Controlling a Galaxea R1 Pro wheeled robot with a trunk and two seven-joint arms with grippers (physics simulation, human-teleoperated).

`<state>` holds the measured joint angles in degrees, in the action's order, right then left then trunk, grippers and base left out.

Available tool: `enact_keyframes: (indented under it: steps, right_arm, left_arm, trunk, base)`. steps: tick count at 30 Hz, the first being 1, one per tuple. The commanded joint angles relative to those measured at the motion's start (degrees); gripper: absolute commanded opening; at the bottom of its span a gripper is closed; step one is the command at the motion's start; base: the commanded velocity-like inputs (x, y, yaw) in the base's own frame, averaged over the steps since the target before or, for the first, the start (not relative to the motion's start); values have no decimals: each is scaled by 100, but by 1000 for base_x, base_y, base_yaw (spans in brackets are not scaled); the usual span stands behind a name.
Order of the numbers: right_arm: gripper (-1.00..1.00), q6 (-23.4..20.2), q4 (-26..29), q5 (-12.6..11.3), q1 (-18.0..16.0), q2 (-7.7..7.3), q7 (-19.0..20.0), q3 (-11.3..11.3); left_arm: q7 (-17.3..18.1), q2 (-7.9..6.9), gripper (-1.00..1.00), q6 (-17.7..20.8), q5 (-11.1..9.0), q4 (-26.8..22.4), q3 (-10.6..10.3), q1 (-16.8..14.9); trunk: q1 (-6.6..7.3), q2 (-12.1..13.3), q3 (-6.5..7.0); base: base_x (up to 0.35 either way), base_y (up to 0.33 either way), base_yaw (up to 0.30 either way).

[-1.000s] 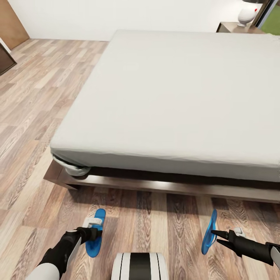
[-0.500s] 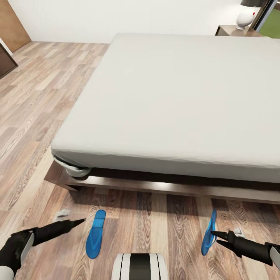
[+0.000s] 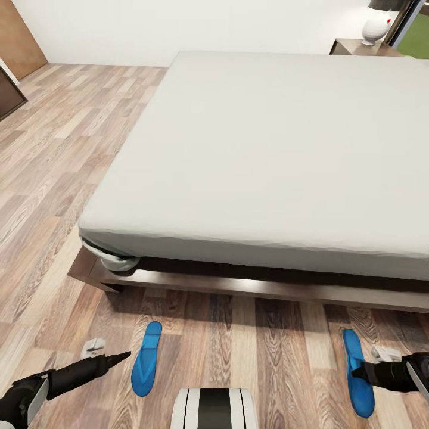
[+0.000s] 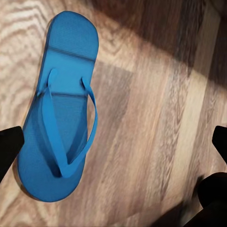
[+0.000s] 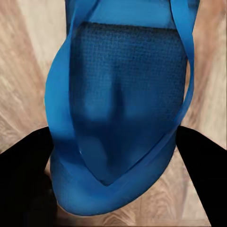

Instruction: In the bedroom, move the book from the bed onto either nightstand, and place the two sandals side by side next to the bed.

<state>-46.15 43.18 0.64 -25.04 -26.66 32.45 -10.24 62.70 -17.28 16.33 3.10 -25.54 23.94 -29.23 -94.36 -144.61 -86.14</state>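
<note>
The right sandal [image 3: 358,381], upright half a second ago, is now held face up above the floor at lower right, right gripper [image 3: 361,374] pinching it; left gripper [image 3: 117,358] is hanging spread.

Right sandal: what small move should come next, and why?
Probably move the right sandal toward the left sandal. The left one lies flat on the floor before the bed but far off, and the right tool holds the right one just above the floor.

White lamp [image 3: 379,26] with dark shade at far right corner; dark furniture edge [image 3: 8,90] far left.
</note>
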Motion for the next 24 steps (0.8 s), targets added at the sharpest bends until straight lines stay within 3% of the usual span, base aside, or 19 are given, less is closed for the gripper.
enact_keyframes:
  steps: [1,6,9,14,20,22,24]
  right_arm:
    - [-100,-42,48,16,-1,2,-187,-13]
    - [-100,-42,98,59,-1,25,-1681,-6]
    - [-100,-37,60,51,-1,186,-2274,-3]
    - [-100,92,-269,66,-1,341,-2486,1]
    - [-100,1930,-899,61,-1,385,-2500,1]
    - [-100,2328,-1003,59,-1,388,-2474,-8]
    - [-100,2417,-1030,50,-1,387,-2462,-11]
  left_arm:
    - [34,5,100,58,33,-3,41,-4]
    - [32,9,100,55,33,-3,41,-4]
    - [32,10,100,55,33,-2,41,-4]
    - [40,6,100,55,33,-2,41,-4]
    - [41,6,100,55,33,2,41,-4]
    - [38,7,100,55,33,5,41,-4]
    - [34,6,100,53,33,22,41,-4]
  trunk:
    - [1,-1,-4]
    - [1,-1,-4]
    - [1,-1,-4]
    - [1,-1,-4]
    - [1,-1,-4]
    - [1,-1,-4]
    - [1,-1,-4]
  base:
    - [0,0,0]
    - [0,0,0]
    - [0,0,0]
    - [0,0,0]
    - [0,0,0]
    - [0,0,0]
    - [0,0,0]
